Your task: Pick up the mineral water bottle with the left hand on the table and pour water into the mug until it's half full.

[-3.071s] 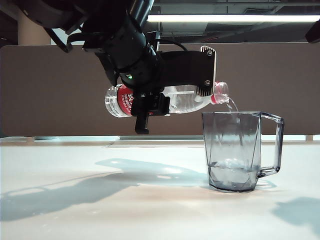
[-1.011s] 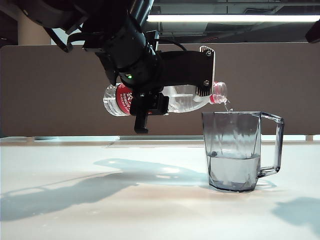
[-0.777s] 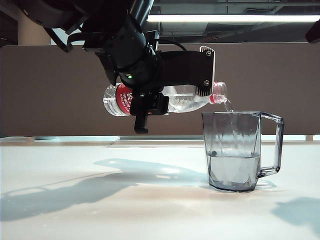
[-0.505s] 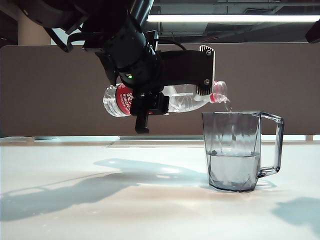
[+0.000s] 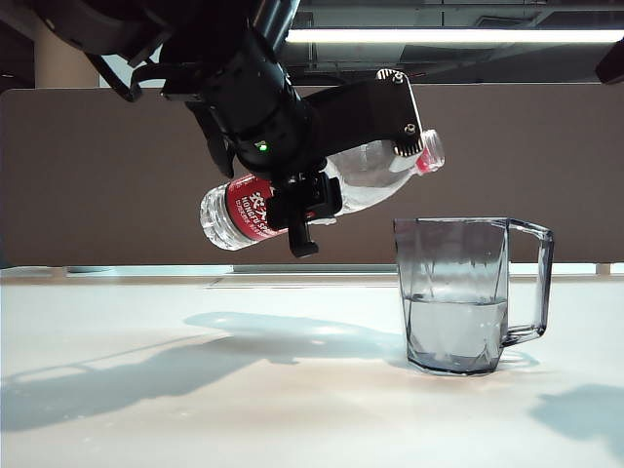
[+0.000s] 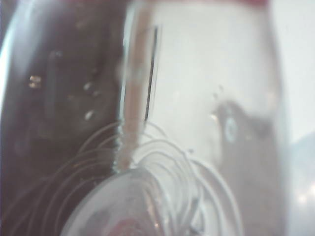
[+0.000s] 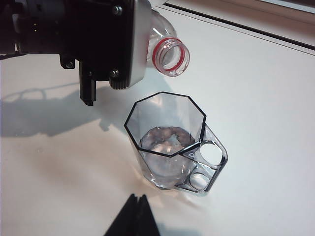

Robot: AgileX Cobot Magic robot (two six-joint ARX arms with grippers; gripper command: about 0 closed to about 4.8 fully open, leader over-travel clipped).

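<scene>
The mineral water bottle (image 5: pixel 363 180) hangs tilted above the table (image 5: pixel 195 409), its open red-ringed mouth (image 5: pixel 430 152) raised above the left part of the mug's rim. My left gripper (image 5: pixel 351 171) is shut on its body. No water falls from it. The clear grey mug (image 5: pixel 453 253) stands upright with water (image 5: pixel 455 327) a little under halfway up. The bottle (image 6: pixel 197 98) fills the blurred left wrist view. In the right wrist view the bottle mouth (image 7: pixel 170 56) sits beside the mug (image 7: pixel 209 164), and my right gripper (image 7: pixel 138 216) hovers shut and empty, short of the mug.
A brown partition (image 5: pixel 97 175) runs behind the table's far edge (image 5: pixel 146 273). Shadows of the arms lie on the white top to the left of the mug and at the near right corner.
The left wrist has rolled back, lifting the bottle's mouth and dropping its base. The stream into the mug has stopped. The water level rose from the oldest frame.
</scene>
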